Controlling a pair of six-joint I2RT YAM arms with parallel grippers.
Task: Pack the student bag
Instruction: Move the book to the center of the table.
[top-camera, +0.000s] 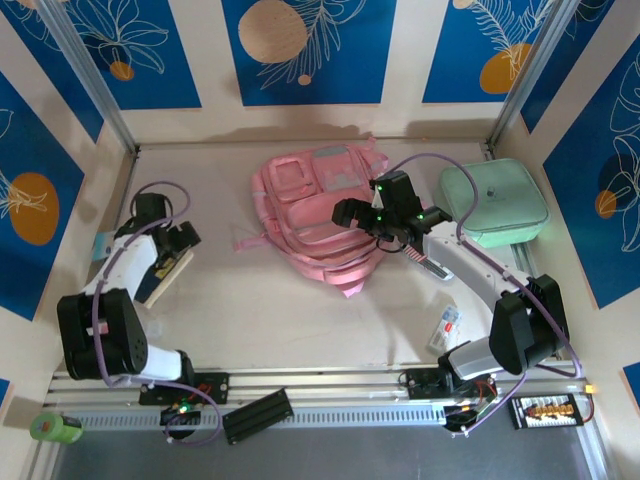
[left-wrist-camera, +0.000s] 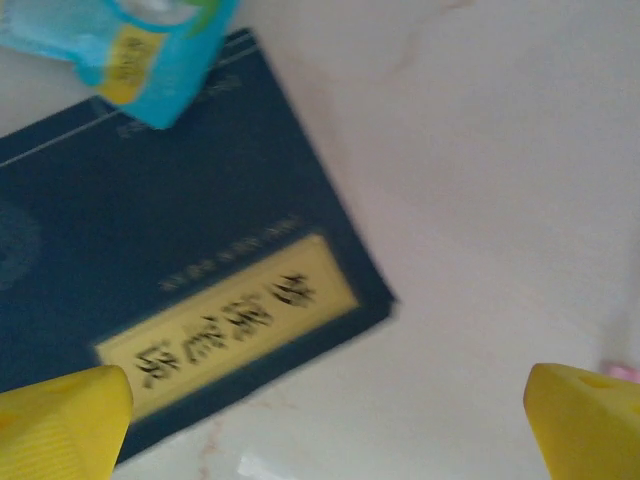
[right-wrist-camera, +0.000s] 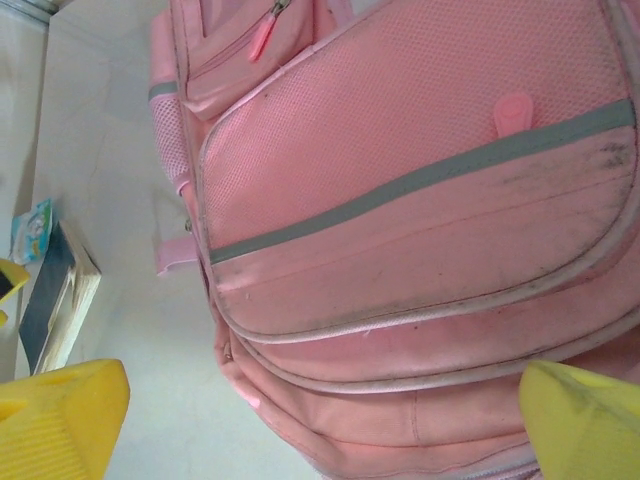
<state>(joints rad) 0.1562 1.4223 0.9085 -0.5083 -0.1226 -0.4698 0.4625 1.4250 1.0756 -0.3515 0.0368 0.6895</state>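
A: Lying flat on the table (top-camera: 300, 310), is that the student bag (top-camera: 315, 215)?
B: Yes. Mint-green case (top-camera: 495, 203) near its right, blue book (left-wrist-camera: 170, 290) well to its left.
A: Claws?
B: Right gripper (right-wrist-camera: 320, 420) over the bag, left gripper (left-wrist-camera: 330, 420) at the book's edge. Both are released and empty.

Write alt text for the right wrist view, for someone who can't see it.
A pink backpack with grey trim and zip pockets lies on a pale table, seen between the open yellow fingertips of the right gripper. At far left are a dark book and a small blue packet.
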